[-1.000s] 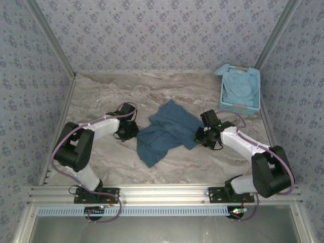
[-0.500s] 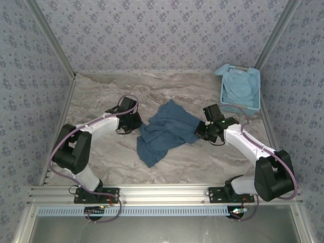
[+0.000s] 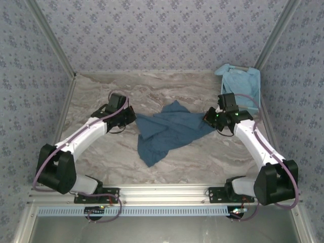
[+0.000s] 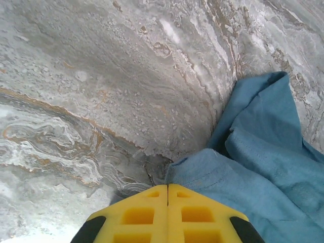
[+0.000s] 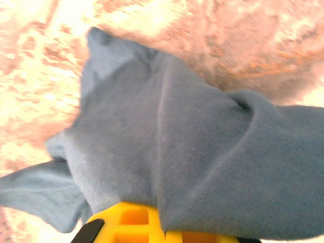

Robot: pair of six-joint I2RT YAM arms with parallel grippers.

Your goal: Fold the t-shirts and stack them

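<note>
Dark teal-blue t-shirt (image 3: 169,131) sits mid-table, soft knit, rumpled. Its upper edge is drawn out in a wide band between your two arms, and a loose tail hangs toward the near side and ends in a blunt point. Your left gripper (image 3: 132,117) is at the shirt's left corner. In the left wrist view the yellow fingers (image 4: 147,215) are pressed together, with a stitched hem caught at their tips. Your right gripper (image 3: 208,119) is at the right corner. Its wrist view is blurred and washed pink, but thick folds of cloth drape over the closed yellow fingers (image 5: 129,217), so it is clamped on the shirt. How much fabric sits inside either jaw is hidden. The table (image 3: 152,91) is glossy marble-patterned stone, grey with rust veins. It is bare behind the shirt and along the left side. A rigid pale-blue basket (image 3: 256,96) sits in the far right corner, just behind your right wrist, which covers its near-left part. The sky-blue t-shirt (image 3: 240,83) is bunched inside it. Patterned walls close off the left, right and back edges, and a metal rail (image 3: 162,193) runs along the near edge.
</note>
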